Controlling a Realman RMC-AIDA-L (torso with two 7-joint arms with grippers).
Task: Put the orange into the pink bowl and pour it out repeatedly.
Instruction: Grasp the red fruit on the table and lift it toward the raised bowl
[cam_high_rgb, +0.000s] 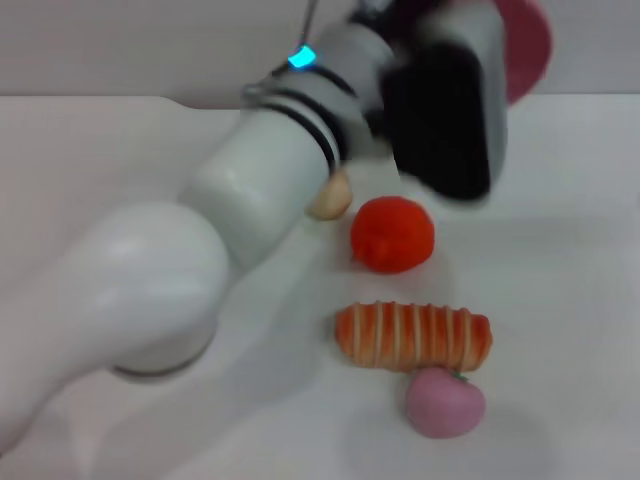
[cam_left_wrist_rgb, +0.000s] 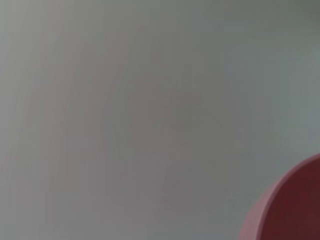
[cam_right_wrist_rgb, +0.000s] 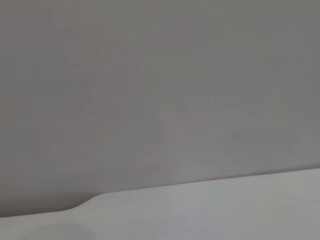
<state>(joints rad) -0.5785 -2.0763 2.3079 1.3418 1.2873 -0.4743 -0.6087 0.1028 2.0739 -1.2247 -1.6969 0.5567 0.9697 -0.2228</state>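
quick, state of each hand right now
left hand: raised by the pink bowl, nearly closed
right hand: not in view

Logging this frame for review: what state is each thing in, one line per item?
orange: on the table, free, not in the bowl.
pink bowl: raised behind the left arm's tool housing, mostly hidden.
left tool: nearly closed.
striped bread: lying flat.
pink peach toy: resting against the bread.
beige ball: half hidden by the arm.
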